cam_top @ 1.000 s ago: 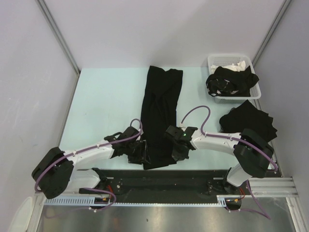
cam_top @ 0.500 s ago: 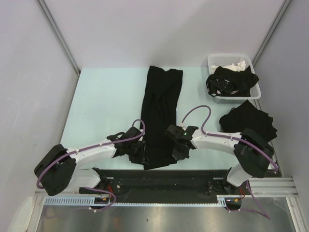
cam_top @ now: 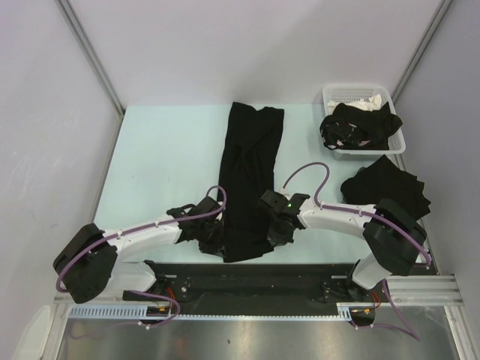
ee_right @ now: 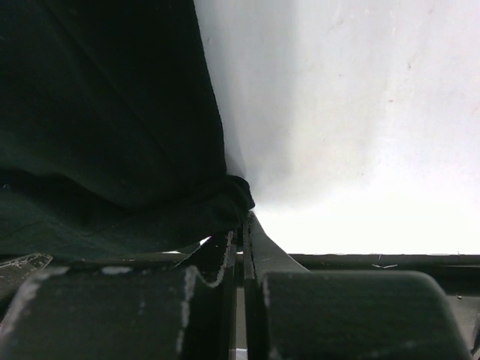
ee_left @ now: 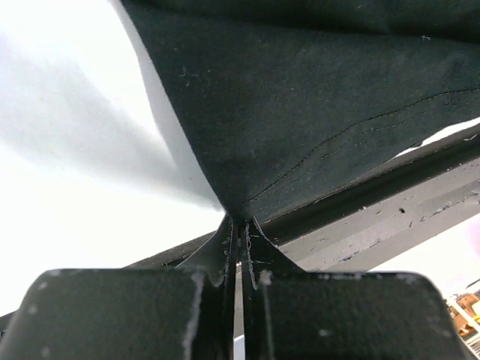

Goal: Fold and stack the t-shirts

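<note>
Stretching as a narrow strip from close to the far edge of the pale green worktop point(cam_top: 165, 157) down to its near edge, a long black t-shirt point(cam_top: 251, 180) is shown folded lengthwise and laid flat near the worktop's middle. Its near end is gripped at both corners. The near-left corner is pinched by the left gripper point(cam_top: 214, 241), and the near-right corner by the right gripper point(cam_top: 276, 236).

In the left wrist view, the left gripper point(ee_left: 238, 225) is seen with its fingers point(ee_left: 222, 251) pressed nearly together on a point of the dark cloth point(ee_left: 315, 112), which is drawn up into a small peak above the worktop. A stitched hem line can be made out across the fabric. In the right wrist view, the right gripper point(ee_right: 240, 225) is likewise clamped tight, with a bunched fold of the t-shirt point(ee_right: 105, 112) caught between its fingers point(ee_right: 259, 244).

A folded black t-shirt point(cam_top: 386, 187) is laid against the right edge of the worktop, well apart from the long one. Beyond it, in the far right corner, a white slotted basket point(cam_top: 339, 95) is placed, with crumpled black t-shirts point(cam_top: 360, 126) heaped inside and spilling over its side rims. A piece of white cloth point(cam_top: 369, 101) is visible behind them in the basket. A black panel point(cam_top: 247, 277) is fixed along the near edge, between the two arm bases.
</note>
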You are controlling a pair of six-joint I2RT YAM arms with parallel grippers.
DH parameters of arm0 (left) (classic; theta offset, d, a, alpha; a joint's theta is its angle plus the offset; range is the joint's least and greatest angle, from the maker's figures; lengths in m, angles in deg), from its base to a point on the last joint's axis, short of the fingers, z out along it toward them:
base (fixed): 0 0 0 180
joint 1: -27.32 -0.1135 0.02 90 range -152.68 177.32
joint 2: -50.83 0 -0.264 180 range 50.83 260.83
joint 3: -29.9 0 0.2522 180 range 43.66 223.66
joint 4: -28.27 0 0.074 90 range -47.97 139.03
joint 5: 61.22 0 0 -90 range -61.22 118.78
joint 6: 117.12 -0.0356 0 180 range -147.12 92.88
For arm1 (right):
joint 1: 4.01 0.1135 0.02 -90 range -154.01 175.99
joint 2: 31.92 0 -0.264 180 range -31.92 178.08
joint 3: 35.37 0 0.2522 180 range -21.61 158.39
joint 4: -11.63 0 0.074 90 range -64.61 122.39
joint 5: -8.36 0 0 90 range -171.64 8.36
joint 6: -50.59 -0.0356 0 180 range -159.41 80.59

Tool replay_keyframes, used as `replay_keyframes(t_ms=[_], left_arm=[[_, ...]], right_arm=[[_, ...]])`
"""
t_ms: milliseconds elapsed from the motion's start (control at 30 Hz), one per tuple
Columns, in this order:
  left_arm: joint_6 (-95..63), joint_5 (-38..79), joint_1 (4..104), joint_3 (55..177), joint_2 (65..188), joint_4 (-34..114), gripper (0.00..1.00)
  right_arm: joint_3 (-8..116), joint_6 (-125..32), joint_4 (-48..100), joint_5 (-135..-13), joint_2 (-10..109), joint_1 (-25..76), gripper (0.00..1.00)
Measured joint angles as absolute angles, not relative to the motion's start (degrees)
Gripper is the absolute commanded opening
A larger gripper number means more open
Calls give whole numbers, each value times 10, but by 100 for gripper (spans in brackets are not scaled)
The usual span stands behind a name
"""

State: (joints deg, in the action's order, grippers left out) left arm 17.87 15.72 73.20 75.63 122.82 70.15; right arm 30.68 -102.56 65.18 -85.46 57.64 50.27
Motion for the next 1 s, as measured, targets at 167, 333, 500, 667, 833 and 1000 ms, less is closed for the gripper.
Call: replay_keyframes(t_ms=[167,333,500,667,833,1000], left_arm=[[172,157,732,764,1236,704,0],[153,165,733,803,1239,729,0],[129,183,733,850,1240,741,0],[113,202,733,868,1240,757,0],[100,229,733,891,1240,778,0],[81,264,730,936,1255,791,0]], right_arm=[[307,-1023,647,-852,576,501,0],[307,-1019,645,-851,575,492,0],[313,-1007,653,-851,572,477,0],[342,-985,670,-858,568,462,0],[378,-948,676,-872,558,438,0],[405,-909,675,-883,556,410,0]])
